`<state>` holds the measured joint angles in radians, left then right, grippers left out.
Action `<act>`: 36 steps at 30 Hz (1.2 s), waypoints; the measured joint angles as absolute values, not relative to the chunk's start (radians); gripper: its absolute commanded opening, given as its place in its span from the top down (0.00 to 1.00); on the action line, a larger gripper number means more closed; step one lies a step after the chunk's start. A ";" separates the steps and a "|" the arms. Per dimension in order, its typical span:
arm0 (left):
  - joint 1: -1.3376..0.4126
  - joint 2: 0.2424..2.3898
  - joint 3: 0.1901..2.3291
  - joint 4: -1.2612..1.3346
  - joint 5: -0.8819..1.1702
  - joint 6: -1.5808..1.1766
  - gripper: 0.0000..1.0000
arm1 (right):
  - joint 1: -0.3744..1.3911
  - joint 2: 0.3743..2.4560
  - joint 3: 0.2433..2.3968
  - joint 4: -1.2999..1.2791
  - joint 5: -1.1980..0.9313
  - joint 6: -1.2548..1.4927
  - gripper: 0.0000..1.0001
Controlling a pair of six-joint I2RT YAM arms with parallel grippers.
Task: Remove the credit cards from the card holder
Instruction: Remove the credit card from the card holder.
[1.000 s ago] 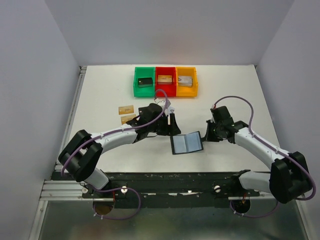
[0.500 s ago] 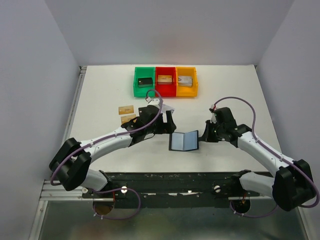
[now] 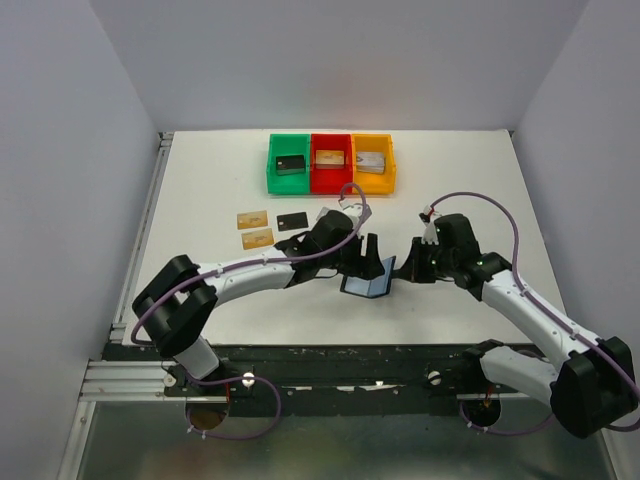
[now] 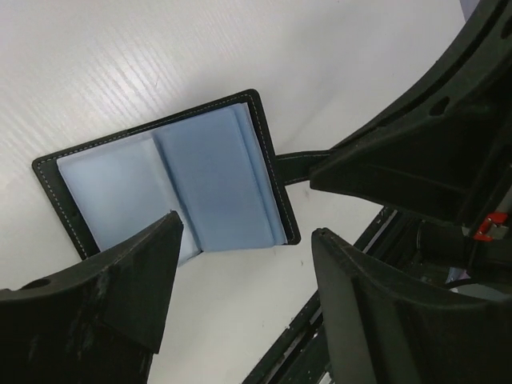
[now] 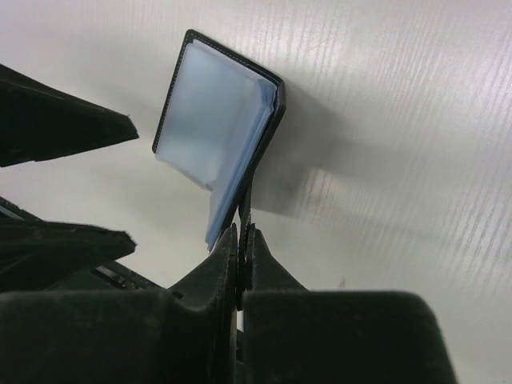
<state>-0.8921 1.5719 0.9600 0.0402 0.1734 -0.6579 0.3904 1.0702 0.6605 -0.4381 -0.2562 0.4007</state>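
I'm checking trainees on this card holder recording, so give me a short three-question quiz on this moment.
1. True or false: the right end effector is shut on an edge of the card holder.
2. In the top view, how many loose cards lie on the table on the far side of the left arm? A) one B) four C) six
3. Fill in: the left end effector hovers over the holder with its jaws ____.
Key: 1 true; 2 B (two tan-gold, one black, one grey); 3 open.
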 measured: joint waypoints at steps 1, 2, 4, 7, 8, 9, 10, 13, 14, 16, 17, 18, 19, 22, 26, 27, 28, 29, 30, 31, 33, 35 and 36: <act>-0.892 1.587 0.970 0.040 0.184 -0.653 0.27 | 0.390 1.068 0.661 -0.438 -0.258 0.400 1.00; -0.892 1.601 0.978 0.040 0.194 -0.647 0.27 | 0.390 1.066 0.661 -0.438 -0.260 0.400 1.00; -0.892 1.626 0.990 0.035 0.204 -0.636 0.29 | 0.390 1.066 0.661 -0.438 -0.261 0.400 1.00; -0.892 1.647 1.003 0.011 0.207 -0.620 0.29 | 0.390 1.066 0.661 -0.438 -0.264 0.399 1.00; -0.892 1.653 1.007 0.003 0.207 -0.616 0.29 | 0.390 1.066 0.661 -0.438 -0.265 0.399 1.00; -0.892 1.657 1.011 -0.003 0.207 -0.612 0.29 | 0.390 1.067 0.661 -0.438 -0.265 0.399 1.00; -0.892 1.662 1.016 -0.010 0.207 -0.608 0.29 | 0.390 1.068 0.661 -0.438 -0.265 0.399 1.00; -0.892 1.677 1.031 -0.027 0.207 -0.598 0.29 | 0.390 1.078 0.661 -0.439 -0.264 0.399 1.00; -0.892 1.680 1.033 -0.031 0.207 -0.595 0.28 | 0.390 1.082 0.661 -0.439 -0.263 0.399 0.99; -0.894 1.695 1.045 -0.043 0.207 -0.587 0.28 | 0.390 1.089 0.661 -0.439 -0.258 0.400 1.00; -0.894 1.700 1.050 -0.048 0.207 -0.583 0.28 | 0.390 1.091 0.661 -0.439 -0.255 0.400 1.00; -0.896 1.708 1.056 -0.051 0.207 -0.579 0.28 | 0.390 1.093 0.661 -0.439 -0.252 0.400 1.00; -0.896 1.715 1.061 -0.051 0.207 -0.575 0.28 | 0.390 1.095 0.661 -0.439 -0.250 0.400 1.00; -0.902 1.737 1.082 -0.062 0.208 -0.563 0.28 | 0.390 1.106 0.661 -0.441 -0.243 0.400 1.00; -0.907 1.758 1.105 -0.080 0.214 -0.548 0.27 | 0.390 1.119 0.661 -0.446 -0.230 0.400 1.00; -0.908 1.761 1.110 -0.083 0.215 -0.545 0.27 | 0.390 1.120 0.661 -0.446 -0.229 0.400 1.00; -0.908 1.766 1.116 -0.089 0.216 -0.542 0.27 | 0.390 1.121 0.661 -0.447 -0.228 0.400 1.00; -0.908 1.769 1.121 -0.094 0.216 -0.539 0.27 | 0.390 1.121 0.661 -0.447 -0.228 0.400 1.00; -0.910 1.774 1.128 -0.099 0.217 -0.536 0.27 | 0.390 1.121 0.661 -0.447 -0.228 0.400 1.00; -0.911 1.780 1.134 -0.104 0.218 -0.533 0.27 | 0.390 1.121 0.661 -0.447 -0.228 0.400 1.00; -0.915 1.790 1.143 -0.108 0.218 -0.527 0.26 | 0.390 1.121 0.661 -0.448 -0.228 0.400 1.00; -0.918 1.800 1.151 -0.115 0.218 -0.522 0.26 | 0.390 1.121 0.661 -0.448 -0.228 0.400 1.00; -0.920 1.808 1.156 -0.118 0.218 -0.519 0.25 | 0.390 1.121 0.661 -0.448 -0.228 0.400 1.00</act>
<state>-0.9203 1.8080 1.1557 -0.1184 0.2180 -0.5194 0.3904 1.1206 0.6605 -0.4484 -0.2279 0.4000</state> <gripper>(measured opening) 0.737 0.082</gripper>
